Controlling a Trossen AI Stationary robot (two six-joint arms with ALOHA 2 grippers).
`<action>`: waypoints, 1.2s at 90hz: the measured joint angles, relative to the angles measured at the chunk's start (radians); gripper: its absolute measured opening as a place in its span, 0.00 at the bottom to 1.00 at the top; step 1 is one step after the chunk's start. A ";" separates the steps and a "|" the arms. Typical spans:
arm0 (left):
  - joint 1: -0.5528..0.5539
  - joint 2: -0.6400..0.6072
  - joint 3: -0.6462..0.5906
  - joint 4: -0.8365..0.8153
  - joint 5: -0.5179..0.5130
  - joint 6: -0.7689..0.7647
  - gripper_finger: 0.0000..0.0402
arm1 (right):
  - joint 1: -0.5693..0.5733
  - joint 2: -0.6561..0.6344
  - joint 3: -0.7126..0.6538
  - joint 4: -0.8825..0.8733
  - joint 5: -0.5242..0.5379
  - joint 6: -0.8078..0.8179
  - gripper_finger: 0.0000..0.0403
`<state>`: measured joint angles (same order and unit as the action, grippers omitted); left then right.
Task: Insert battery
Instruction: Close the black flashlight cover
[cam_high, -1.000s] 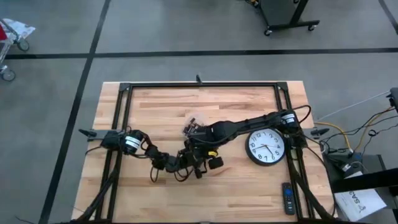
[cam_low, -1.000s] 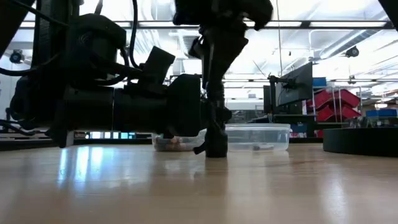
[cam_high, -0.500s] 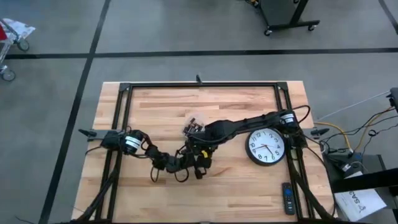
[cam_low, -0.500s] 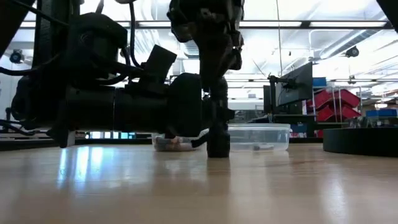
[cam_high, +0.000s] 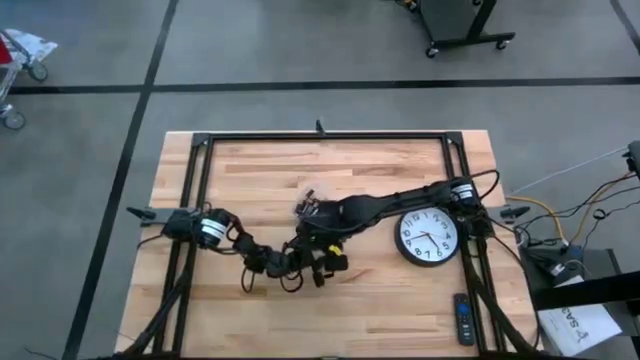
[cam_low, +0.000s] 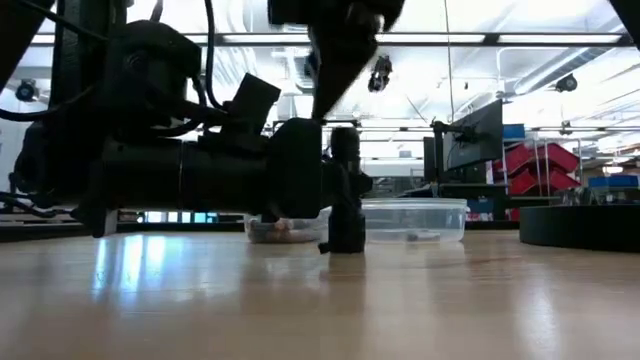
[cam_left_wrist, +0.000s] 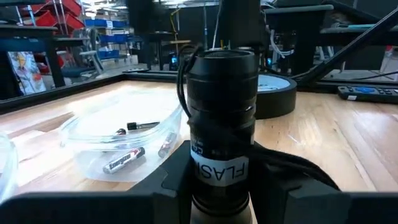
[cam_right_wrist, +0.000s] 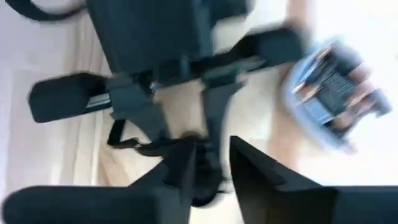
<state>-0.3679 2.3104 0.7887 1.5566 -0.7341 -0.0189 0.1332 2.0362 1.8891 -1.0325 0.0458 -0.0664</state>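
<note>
Left arm pose: low over the wooden table (cam_high: 400, 300), reaching in from the left edge toward the centre.
Left gripper (cam_left_wrist: 221, 186): clamped on the flashlight (cam_left_wrist: 222, 124), one finger on each side of the body near its base; the flashlight stands upright on the table.
Flashlight count: one.
Flashlight form: black cylinder, ridged around the upper half, with a white label band near the base reading "FLAS".
Right arm pose: stretched from the right edge across the table, wrist angled down above the left gripper.
Right gripper (cam_right_wrist: 211, 165): above the flashlight's top end in the low view; fingers a narrow gap apart, and what lies between them cannot be told.
Battery location: loose batteries (cam_left_wrist: 123, 160) lie in the tub (cam_left_wrist: 87, 140), just beyond the left gripper on its left; one carries dark print on a silver wrap.
Battery count: cannot tell exactly; several small cylinders show.
Tub count: two clear plastic containers in the low view, one shallow round tub and a smaller one (cam_low: 275, 231) beside it.
Clock (cam_high: 428, 236): one, round, white face with dark rim, flat on the table to the right of both grippers, under the right arm.
Remote (cam_high: 462, 318): one, dark, slim, at the table's near right corner, well apart from both grippers.
</note>
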 joint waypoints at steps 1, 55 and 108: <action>0.000 0.000 0.000 0.000 0.000 0.000 0.23 | 0.000 -0.004 0.000 -0.001 0.000 -0.012 0.26; 0.001 0.000 0.000 -0.002 0.010 -0.001 0.23 | -0.015 0.003 -0.069 -0.044 -0.099 -0.384 0.46; 0.001 0.000 0.001 -0.003 0.016 0.000 0.23 | -0.018 0.009 -0.114 -0.018 -0.098 -0.261 0.24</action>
<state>-0.3668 2.3101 0.7895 1.5532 -0.7177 -0.0193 0.1154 2.0449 1.7751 -1.0506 -0.0525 -0.3272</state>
